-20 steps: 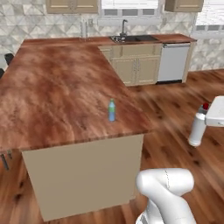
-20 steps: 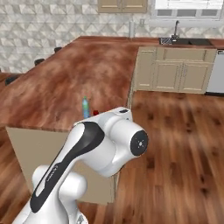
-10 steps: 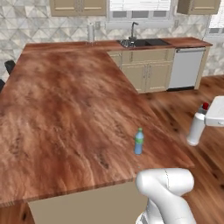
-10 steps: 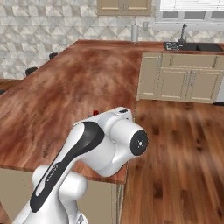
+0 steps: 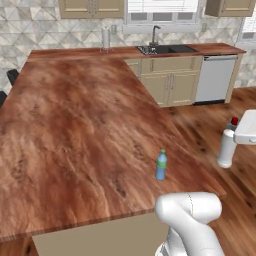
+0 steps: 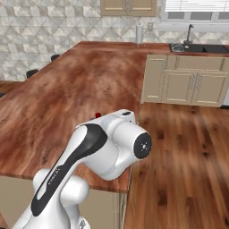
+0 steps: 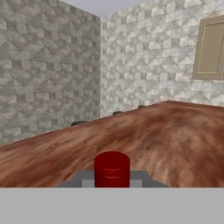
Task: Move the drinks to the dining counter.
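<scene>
The gripper (image 7: 112, 183) is clamping the white bottle with red cap (image 5: 227, 147) just under its cap, carrying it upright, probably so it can be stood straight down. In the left base view, the bottle is hanging off the dining counter (image 5: 75, 130), at about twelve o'clock from its near corner. The blue-green bottle (image 5: 161, 164) is already standing on the counter near that edge, at nine o'clock from the held bottle.
</scene>
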Motion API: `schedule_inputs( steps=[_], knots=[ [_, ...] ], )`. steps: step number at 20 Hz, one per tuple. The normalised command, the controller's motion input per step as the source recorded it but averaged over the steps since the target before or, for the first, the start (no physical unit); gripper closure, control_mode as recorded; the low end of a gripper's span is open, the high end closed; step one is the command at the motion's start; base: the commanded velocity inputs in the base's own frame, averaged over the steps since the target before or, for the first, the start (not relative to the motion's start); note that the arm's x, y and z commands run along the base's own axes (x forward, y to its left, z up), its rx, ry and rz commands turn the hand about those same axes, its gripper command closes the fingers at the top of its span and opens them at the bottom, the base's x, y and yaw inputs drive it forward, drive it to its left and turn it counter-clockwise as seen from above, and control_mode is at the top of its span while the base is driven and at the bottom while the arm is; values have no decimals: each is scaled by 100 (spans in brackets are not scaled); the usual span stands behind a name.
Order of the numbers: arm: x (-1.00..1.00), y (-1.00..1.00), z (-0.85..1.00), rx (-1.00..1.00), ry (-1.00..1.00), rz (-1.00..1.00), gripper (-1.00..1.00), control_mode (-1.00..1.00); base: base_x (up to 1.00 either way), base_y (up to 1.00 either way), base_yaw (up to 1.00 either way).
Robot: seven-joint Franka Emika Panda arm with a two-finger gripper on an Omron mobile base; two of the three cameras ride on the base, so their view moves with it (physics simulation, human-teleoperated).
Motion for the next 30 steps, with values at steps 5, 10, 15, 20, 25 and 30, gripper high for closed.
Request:
schedule_inputs(
  steps=[5, 10, 15, 20, 25, 30],
  knots=[
    [0, 0, 0, 0, 0, 0, 100, 100, 2, 0, 3],
    [0, 0, 0, 0, 0, 0, 100, 100, 0, 0, 0],
    [10, 0, 0, 0, 0, 0, 100, -100, 4, 0, 0],
    [51, 0, -9, 0, -2, 0, 100, -100, 0, 0, 0],
    [54, -1, -23, 2, -6, 0, 100, -100, 0, 0, 0],
    [38, 0, -34, 1, -1, 0, 100, -100, 0, 0, 0]
  ],
)
